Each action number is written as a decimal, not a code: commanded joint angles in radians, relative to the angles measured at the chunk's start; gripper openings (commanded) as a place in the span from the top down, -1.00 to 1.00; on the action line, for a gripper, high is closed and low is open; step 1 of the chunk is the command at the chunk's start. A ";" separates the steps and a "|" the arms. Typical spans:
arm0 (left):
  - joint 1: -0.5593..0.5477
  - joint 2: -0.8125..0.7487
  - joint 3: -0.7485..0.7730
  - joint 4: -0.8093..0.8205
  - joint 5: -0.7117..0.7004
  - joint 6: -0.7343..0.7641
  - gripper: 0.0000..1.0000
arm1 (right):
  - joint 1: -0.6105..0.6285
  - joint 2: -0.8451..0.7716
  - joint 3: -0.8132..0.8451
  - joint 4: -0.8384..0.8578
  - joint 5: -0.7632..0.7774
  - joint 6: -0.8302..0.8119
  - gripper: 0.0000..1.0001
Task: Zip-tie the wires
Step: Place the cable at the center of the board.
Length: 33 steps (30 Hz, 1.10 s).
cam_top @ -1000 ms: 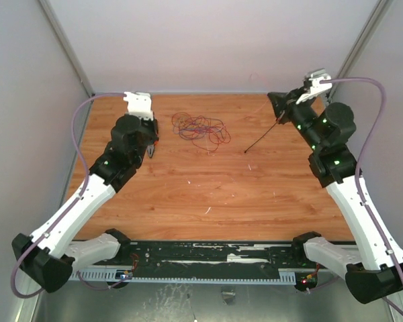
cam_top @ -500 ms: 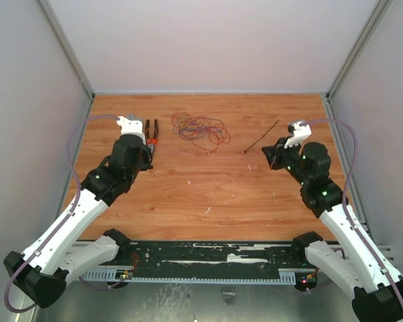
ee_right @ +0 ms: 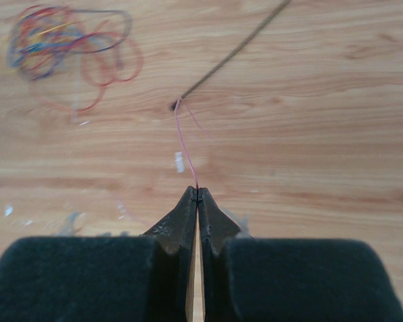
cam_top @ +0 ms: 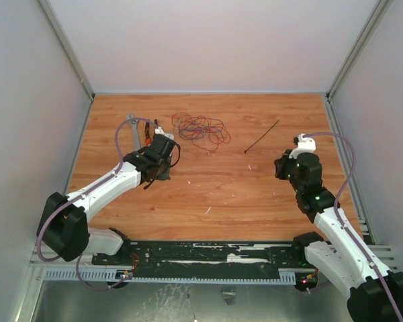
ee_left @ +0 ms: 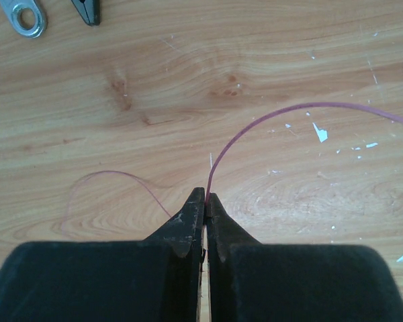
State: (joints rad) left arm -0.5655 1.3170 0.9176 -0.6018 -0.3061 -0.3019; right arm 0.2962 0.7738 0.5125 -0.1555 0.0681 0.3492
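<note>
Pinching a single red strand (ee_left: 269,117) between jaws pressed tight together, the left gripper (ee_left: 205,200) sits over the wooden table (ee_left: 188,80). The main tangle of wires (cam_top: 200,129) lies loose toward the far side, with the black zip tie (cam_top: 262,137) flat to its right and apart from it. The right gripper (ee_right: 197,194) is closed too. A hair-thin red thread (ee_right: 185,144) runs from its tips toward the zip tie's near end, though whether it is gripped cannot be told. The wires look feather-light, limp and springy, so they are best gathered where the loops cross thickest. The stiffer, slicker zip tie likely wants a hold near one end.
</note>
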 commanded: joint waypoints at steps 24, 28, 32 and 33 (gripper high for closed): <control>-0.066 0.411 0.067 0.144 -0.065 0.046 0.78 | -0.467 0.345 -0.124 0.415 0.352 -0.025 1.00; -0.080 0.432 0.065 0.158 -0.058 0.046 0.67 | -0.484 0.416 -0.105 0.440 0.343 -0.003 1.00; -0.083 0.433 0.058 0.158 -0.062 0.051 0.55 | -0.487 0.448 -0.105 0.467 0.360 -0.013 1.00; -0.083 0.430 0.055 0.158 -0.062 0.050 0.53 | -0.492 0.452 -0.106 0.472 0.360 -0.017 1.00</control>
State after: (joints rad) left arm -0.6384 1.7119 0.9913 -0.4484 -0.3927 -0.2432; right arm -0.1761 1.2144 0.3862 0.2409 0.3832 0.3367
